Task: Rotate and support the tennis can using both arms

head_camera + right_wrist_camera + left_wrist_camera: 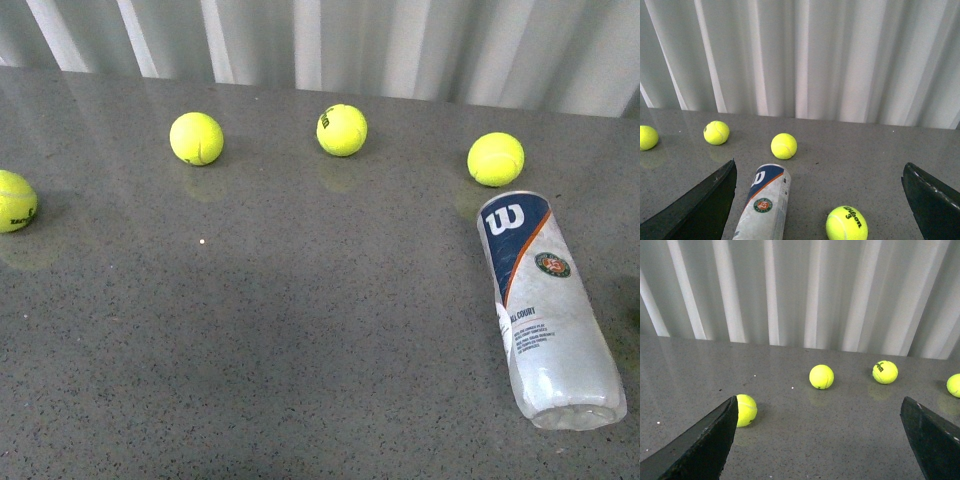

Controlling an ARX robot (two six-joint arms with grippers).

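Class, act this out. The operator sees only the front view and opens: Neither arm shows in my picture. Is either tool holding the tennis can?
Observer: No. The right tool is open, and the tennis can lies on its side ahead of it, not gripped.
Operator: And the other arm?
Observer: The left tool is open too, holding nothing.
Operator: Is anything near the can outside my frame?
Observer: Yes, a ball printed Wilson 3 lies close to the can, not touching it.
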